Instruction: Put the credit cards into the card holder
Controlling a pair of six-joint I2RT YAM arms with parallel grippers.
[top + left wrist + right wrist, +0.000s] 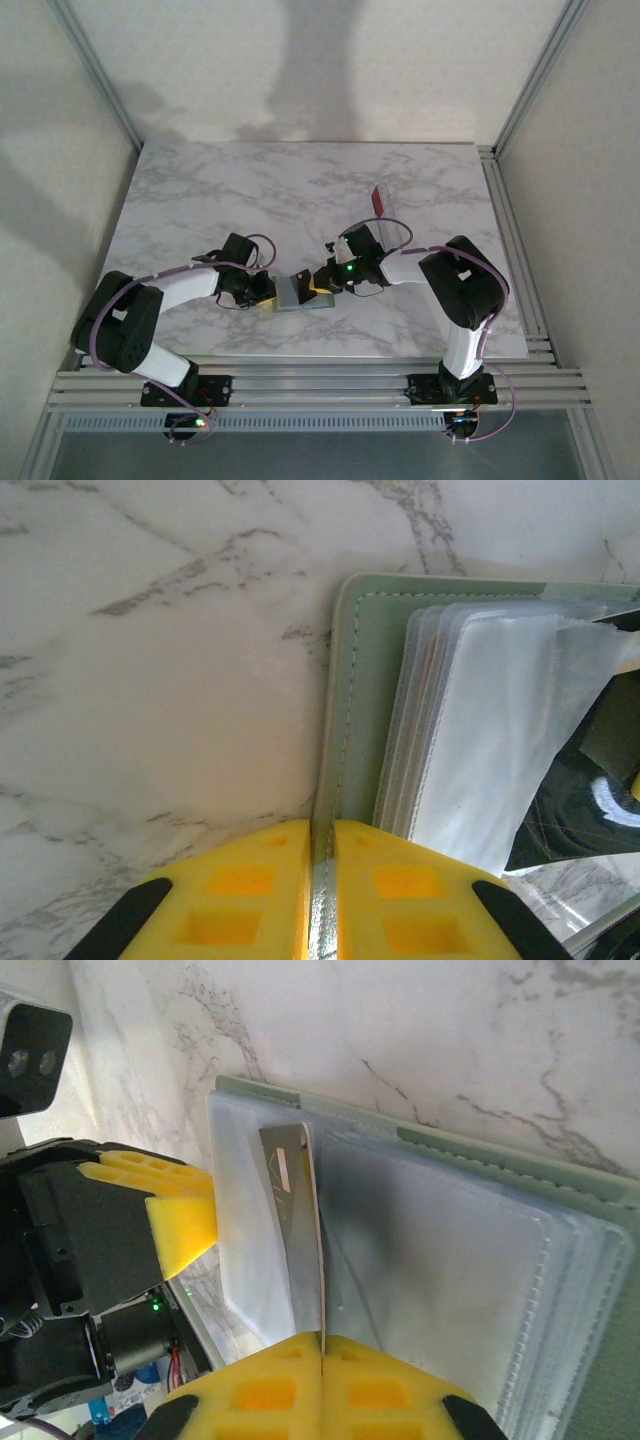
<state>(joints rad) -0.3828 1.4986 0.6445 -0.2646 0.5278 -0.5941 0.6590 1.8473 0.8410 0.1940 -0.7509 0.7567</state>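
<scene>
Your left gripper (320, 832) is part open on the card holder (362, 680) by its green cover edge | right gripper (322, 1348) is closed tight on a grey card (286, 1210), edge-on among the clear sleeves (450, 1260) | holder lies open by the table (200, 190) near edge, middle | red card (378, 201) well apart, toward the far-right corner

Left wrist view: card holder (365, 680) cut off at right edge, its near edge hidden between left gripper (322, 830) pads at bottom centre. Right wrist view: grey card (290, 1200) lower end buried in right gripper (322, 1345), print too blurred to read. Top view: card holder largely covered by both grippers; red card (378, 201) markings too small to tell.
</scene>
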